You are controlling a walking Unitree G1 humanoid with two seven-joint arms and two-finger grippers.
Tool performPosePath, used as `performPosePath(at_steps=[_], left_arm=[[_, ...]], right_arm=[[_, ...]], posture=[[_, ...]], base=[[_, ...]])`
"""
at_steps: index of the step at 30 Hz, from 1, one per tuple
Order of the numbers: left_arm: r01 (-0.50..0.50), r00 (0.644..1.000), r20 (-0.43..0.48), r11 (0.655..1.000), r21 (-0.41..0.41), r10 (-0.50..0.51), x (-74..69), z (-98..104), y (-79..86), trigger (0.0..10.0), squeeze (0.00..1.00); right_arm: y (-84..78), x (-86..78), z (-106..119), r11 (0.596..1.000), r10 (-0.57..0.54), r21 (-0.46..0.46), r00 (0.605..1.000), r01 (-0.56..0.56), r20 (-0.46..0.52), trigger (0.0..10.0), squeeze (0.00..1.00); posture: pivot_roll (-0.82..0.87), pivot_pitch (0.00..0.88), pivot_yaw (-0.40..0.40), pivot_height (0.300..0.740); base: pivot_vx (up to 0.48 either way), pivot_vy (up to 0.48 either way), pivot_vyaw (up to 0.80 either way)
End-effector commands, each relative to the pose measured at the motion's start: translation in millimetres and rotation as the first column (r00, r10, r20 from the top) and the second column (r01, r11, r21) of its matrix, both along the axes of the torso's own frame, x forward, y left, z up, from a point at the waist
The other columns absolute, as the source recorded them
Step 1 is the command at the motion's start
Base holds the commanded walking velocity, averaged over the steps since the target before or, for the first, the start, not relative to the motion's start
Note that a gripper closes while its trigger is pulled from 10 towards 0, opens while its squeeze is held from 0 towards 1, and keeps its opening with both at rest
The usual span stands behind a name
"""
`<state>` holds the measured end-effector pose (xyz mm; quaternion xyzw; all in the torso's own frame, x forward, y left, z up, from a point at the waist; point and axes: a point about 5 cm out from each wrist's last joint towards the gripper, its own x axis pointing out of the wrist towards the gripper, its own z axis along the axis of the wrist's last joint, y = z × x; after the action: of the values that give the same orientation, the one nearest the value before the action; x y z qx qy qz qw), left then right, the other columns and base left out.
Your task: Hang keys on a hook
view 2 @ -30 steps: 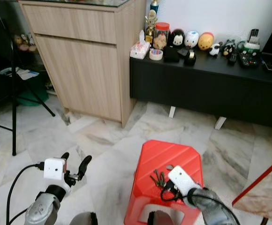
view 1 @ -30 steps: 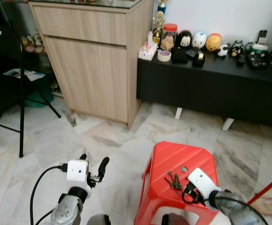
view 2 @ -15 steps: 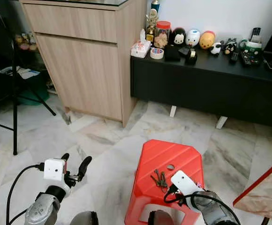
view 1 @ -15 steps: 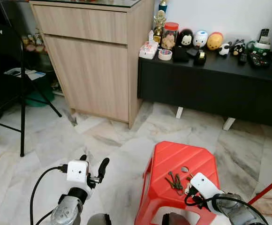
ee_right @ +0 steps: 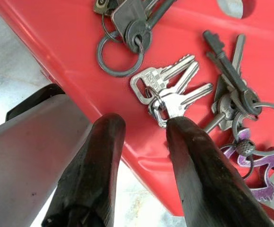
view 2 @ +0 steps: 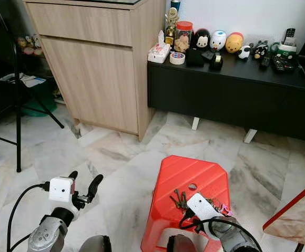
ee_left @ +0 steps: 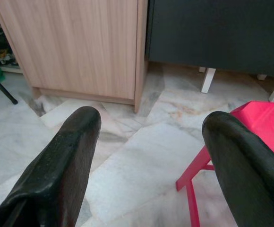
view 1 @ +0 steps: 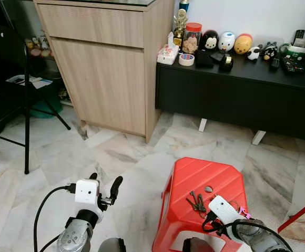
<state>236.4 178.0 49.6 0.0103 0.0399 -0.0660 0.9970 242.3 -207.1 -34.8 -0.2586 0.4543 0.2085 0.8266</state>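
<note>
Keys (ee_right: 172,90) of flat, stiff metal on thin rings are judged light, slippery and loosely jangling, so a pinch across the silver bunch's ring (not a single blade) is advised. They are spread on the red stool (view 1: 194,178), just beyond the right end effector (ee_right: 144,142), whose fingers are held apart with one tip almost touching the bunch.

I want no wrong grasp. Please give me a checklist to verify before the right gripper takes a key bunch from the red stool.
1. Silver keys lie flat on the red stool: ok.
2. Right gripper open: ok.
3. Fingers around the silver keys: not ok, one fingertip touches or overlaps the ring, the other is beside.
4. Neighbouring dark keys apart from the target: ok.
5. Left gripper out of the way, open: ok.
6. Hook located: cannot tell.
</note>
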Motion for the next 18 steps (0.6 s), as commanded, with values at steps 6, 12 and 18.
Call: performPosePath(at_steps=[6,12,18], left_arm=[[0.005,1.0,-0.009,1.0,-0.005,-0.005,-2.1,0.1,-0.8,10.0,0.0],[0.006,1.0,-0.009,1.0,-0.003,-0.006,-2.3,0.5,-0.3,10.0,0.0],[0.007,1.0,-0.011,1.0,-0.003,-0.007,-2.8,0.6,-0.7,10.0,0.0]], right_arm=[[-1.7,10.1,4.5,0.999,-0.018,-0.029,0.999,0.02,0.046,10.0,0.0],[1.1,14.0,5.4,0.999,-0.018,-0.029,0.998,0.02,0.058,10.0,0.0],[3.1,14.2,3.3,0.999,-0.012,-0.034,0.999,0.014,0.046,10.0,0.0]], posture=[[0.05,0.044,-0.035,0.626],[0.05,0.046,-0.034,0.626],[0.05,0.046,-0.033,0.626]], base=[[0.0,0.0,0.0],[0.0,0.0,0.0],[0.0,0.0,0.0]])
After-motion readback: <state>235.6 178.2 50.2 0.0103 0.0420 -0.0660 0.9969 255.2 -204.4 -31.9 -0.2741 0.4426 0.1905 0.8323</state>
